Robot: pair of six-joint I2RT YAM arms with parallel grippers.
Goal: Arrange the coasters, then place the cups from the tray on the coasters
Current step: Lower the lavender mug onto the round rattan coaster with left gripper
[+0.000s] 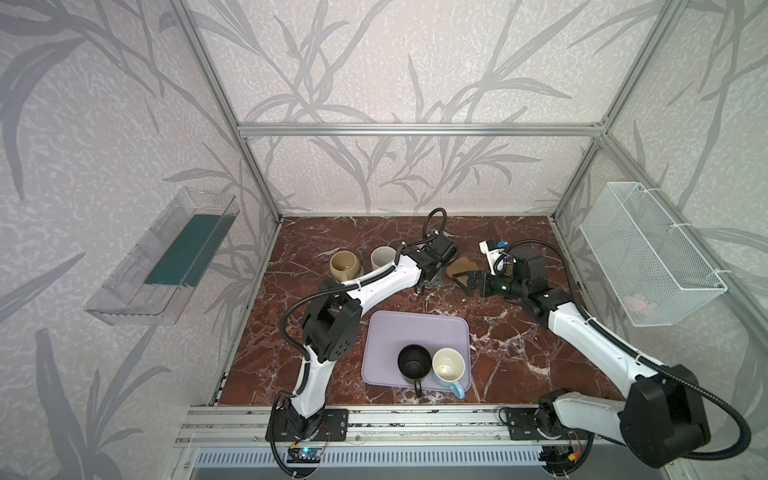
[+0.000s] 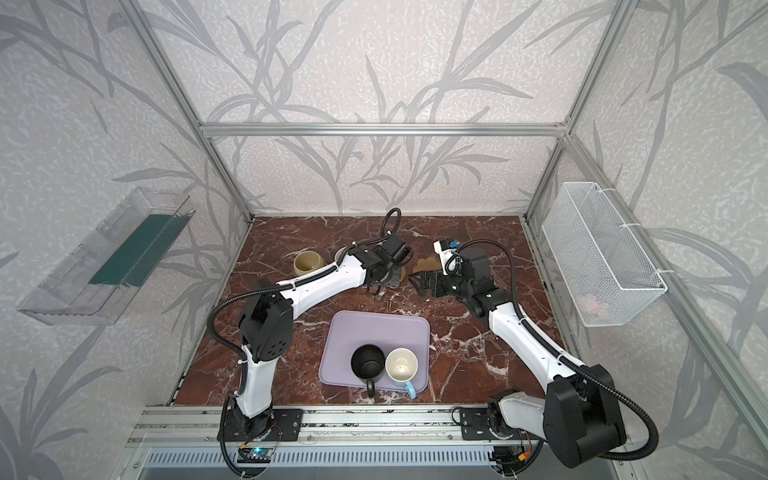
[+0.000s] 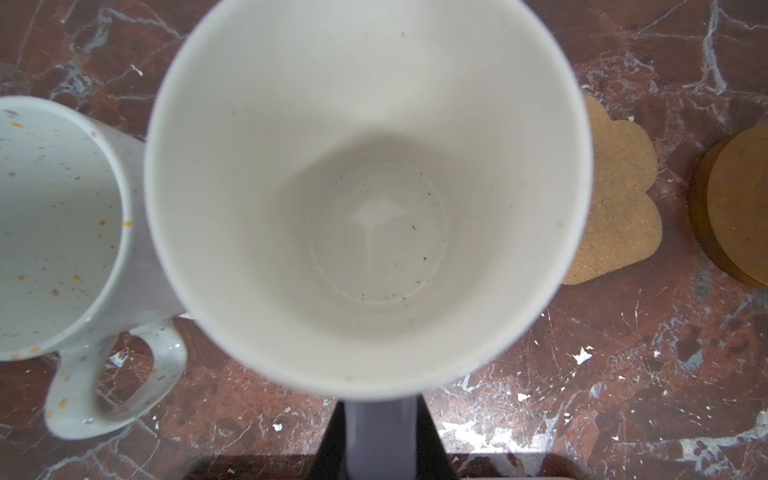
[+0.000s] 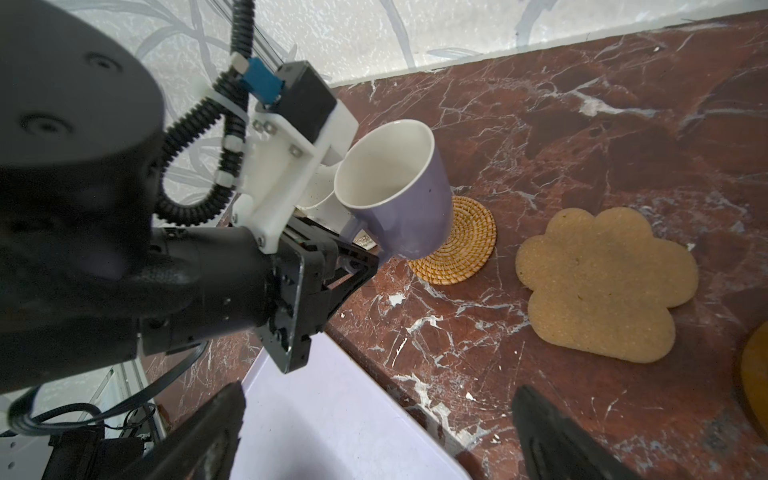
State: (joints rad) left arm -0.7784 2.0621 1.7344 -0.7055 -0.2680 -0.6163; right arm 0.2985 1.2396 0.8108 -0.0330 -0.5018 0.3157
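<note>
Gripping the lavender mug (image 4: 399,208) by its handle, the left tool (image 4: 365,255) is clamped tight, its black fingers (image 4: 353,266) pinching the handle from both sides. The mug's base hangs over the near edge of the golden rattan coaster (image 4: 465,249); whether it touches the weave I cannot tell. The left wrist view looks straight down into the mug's white inside.

Just beside the rattan coaster lies the tan paw-shaped coaster (image 4: 602,282), flat on the marble counter (image 1: 519,332), and past it the brown glossy coaster (image 3: 739,203), apart from the paw. On the mug's other side stands the speckled mug (image 3: 54,228), upright and close by, with the squat beige-yellow mug (image 1: 344,265) next to it.

The right tool (image 1: 462,286) hovers near the paw coaster with its jaws wide apart and nothing between them.

Nearer the arm bases sits the lavender tray (image 1: 415,328), carrying the black mug (image 1: 413,361) and the light blue mug (image 1: 448,365) side by side at its near edge, handles pointing outward.
</note>
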